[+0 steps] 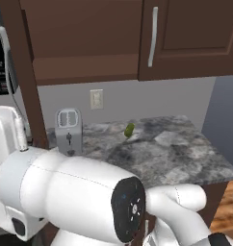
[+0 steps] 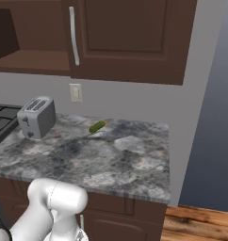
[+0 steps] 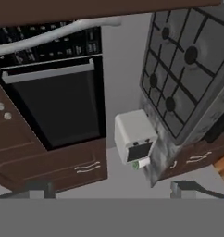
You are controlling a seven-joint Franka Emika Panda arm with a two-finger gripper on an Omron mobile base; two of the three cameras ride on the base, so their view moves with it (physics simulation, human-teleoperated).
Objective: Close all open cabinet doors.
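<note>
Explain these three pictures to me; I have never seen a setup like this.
This is a rendered kitchen with a white robot arm on a driving base. Two pictures come from cameras on that base, behind the arm to its left and right. They show a grey speckled stone counter with a silver two-slot toaster and a small green pickle-like thing, under a tall dark-brown cabinet door. The third looks along the hand: its two-finger gripper is open, holding nothing, facing a black oven and gas stove.
</note>
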